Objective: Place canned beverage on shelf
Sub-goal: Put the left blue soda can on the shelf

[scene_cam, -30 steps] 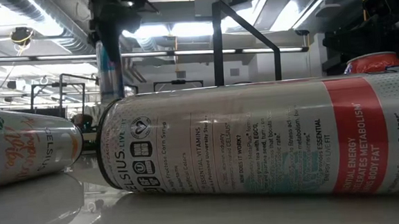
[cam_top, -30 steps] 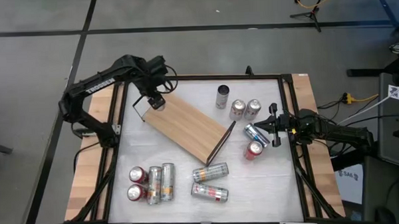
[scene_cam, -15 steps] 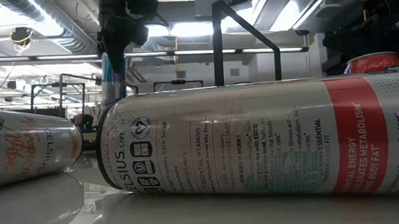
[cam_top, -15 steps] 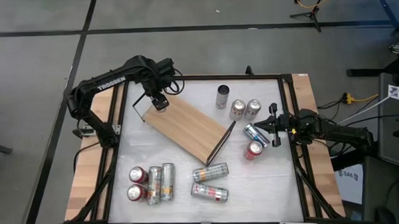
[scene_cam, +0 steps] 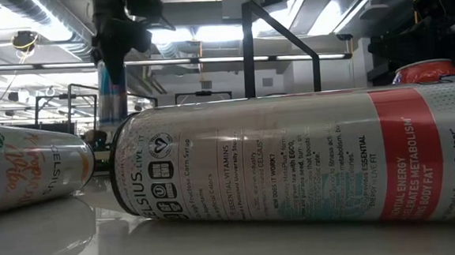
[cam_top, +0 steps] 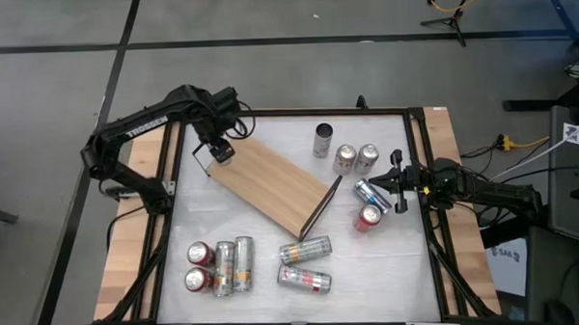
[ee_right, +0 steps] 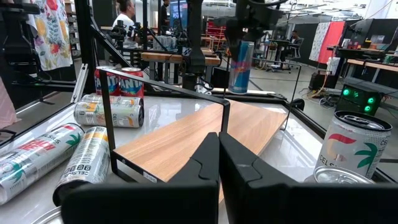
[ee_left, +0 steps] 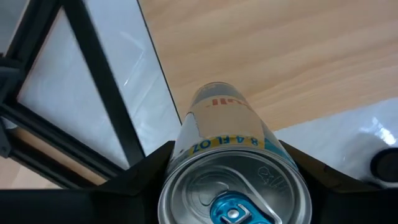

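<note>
Left gripper (cam_top: 218, 151) grips a slim can (ee_left: 231, 158) by its sides, upright (tab end up) so it can stand; directly beneath lies the shelf (cam_top: 269, 185), its wooden board's far-left end. Right gripper (cam_top: 394, 182) waits closed, empty, well apart.

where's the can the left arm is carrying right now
In the high view the can is held in the left pincer over the far-left corner of the shelf, on the table's left side, not yet set on the wooden board.
</note>
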